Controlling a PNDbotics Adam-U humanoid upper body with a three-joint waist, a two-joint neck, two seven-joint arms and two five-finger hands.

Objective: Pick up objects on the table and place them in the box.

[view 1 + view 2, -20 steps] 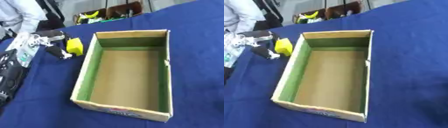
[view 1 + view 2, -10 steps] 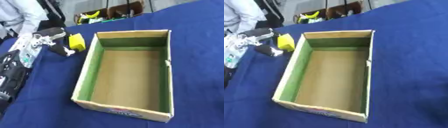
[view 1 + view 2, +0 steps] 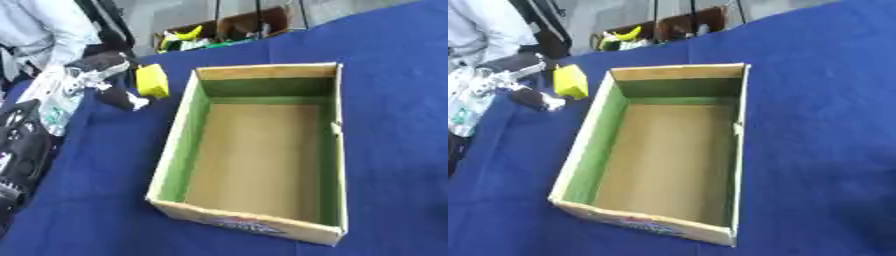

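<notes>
Yellow block-shaped object (image 3: 152, 80) held in left robot hand (image 3: 103, 81), fingers curled round it, just beside left wall of open cardboard box with green inner walls (image 3: 330, 131). Box seen empty. Step judged: carry to box. Next move: lift over left rim, then release inside. Rim lies in path. Blue-covered worktop (image 3: 385, 70); right robot hand not seen.

Both eyes sit in the robot's head and look steeply down across the blue table (image 3: 394, 75), facing away from the body toward a cluttered far edge; the open cardboard box (image 3: 262, 150) fills the middle of each, fairly near; the right eye view places it further left; both share the box, the left hand (image 3: 101, 80) and what seems a yellow block (image 3: 151, 80).
</notes>
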